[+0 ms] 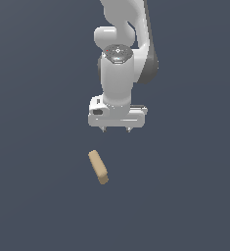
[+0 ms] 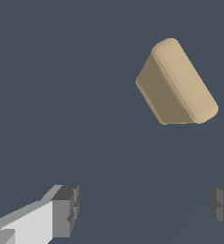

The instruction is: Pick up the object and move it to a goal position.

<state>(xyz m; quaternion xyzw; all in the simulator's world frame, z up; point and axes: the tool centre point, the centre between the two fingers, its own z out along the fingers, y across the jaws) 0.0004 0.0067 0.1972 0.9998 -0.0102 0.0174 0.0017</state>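
At inspection the block (image 1: 98,166) lay on the plain dark floor (image 1: 33,196), nearest the exterior camera, below the gripper (image 1: 116,130) in that picture and slightly toward the exterior view's left, well apart from it and untouched. The gripper hung above with its fingers spread wide and nothing between them; in the wrist view one fingertip (image 2: 66,209) showed clearly and the other only at the frame edge. Principal risk, in my judgement: the block sat off the gripper's centreline and at an angle to it, so a straight descent could land a finger on its top or nudge it aside. Its rounded edges and smooth faces would likely let it slip or twist if pinched off-centre or across the wrong pair of faces. The block was a small tan slab, matte, uniform in colour, appearing as a narrow bar from the exterior view and wedge-like from the wrist. The fingertips were dark grey and blocky; the arm (image 1: 119,73) behind was glossy white with rounded housings. No goal marker was visible.
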